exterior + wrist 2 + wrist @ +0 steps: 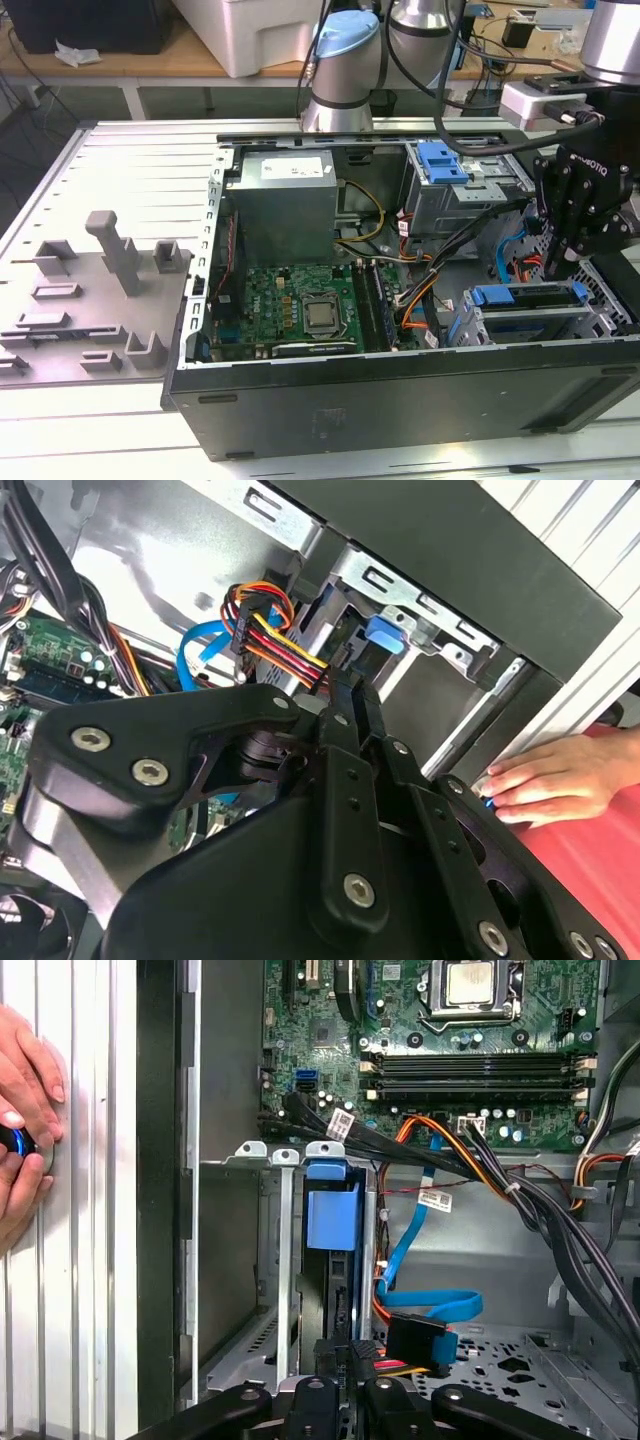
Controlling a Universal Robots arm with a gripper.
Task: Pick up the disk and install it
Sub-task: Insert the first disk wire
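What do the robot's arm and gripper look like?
The silver-grey tubular robot arm has a light blue round joint cap and black cables looping off it. A white box-shaped unit sits near its wrist. The black metal gripper is built of angular linked bars with silver screw heads and carries white lettering.

Computer case (400,400): black outer shell, bare grey metal inside.
Motherboard (300,305): green, black slots, silver processor square.
Power supply box (285,200): grey, white sticker.
Disk (332,1218): blue plastic frame, dark body below.
Upper bay clip (440,160): blue.
Gripper (558,262): black, silver screw heads.
Cable bundle (268,630): red, yellow, orange, black strands.
Flat data cable (425,1307): light blue.
Fixture plate (90,300): plain grey.
Table (130,160): silver, ribbed in parallel stripes.
Surface (590,880) beside hand (555,780): red.
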